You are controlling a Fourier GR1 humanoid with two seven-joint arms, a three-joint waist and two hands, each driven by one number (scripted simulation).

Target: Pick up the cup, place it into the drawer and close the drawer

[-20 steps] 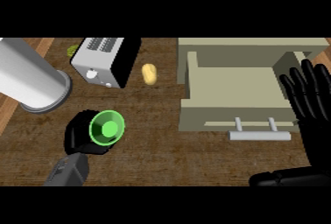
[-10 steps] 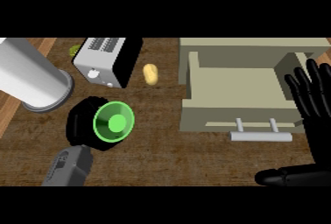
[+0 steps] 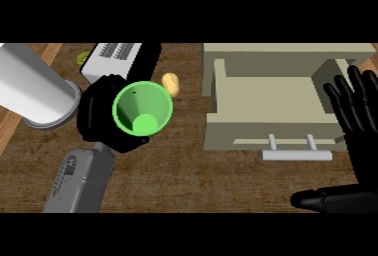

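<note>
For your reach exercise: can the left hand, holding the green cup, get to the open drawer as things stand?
Probably yes: the left hand holds the green cup beside the open drawer, with nothing between them.

A kitchen, seen from steeply above a counter. The counter's top [image 3: 221,175] is dark brown wood grain. On it, at the far side, stands a silver toaster [image 3: 118,60] with dark slots along its top. Just beside the toaster lies a small yellowish food item [image 3: 171,84], possibly a potato, and a small green item [image 3: 83,57] peeks out behind the toaster's corner. A large white cylinder [image 3: 33,90], perhaps a paper towel roll, stands at the left. At the right a beige drawer [image 3: 269,100] stands pulled open, with a pale bar handle [image 3: 295,154] on its front.
</note>
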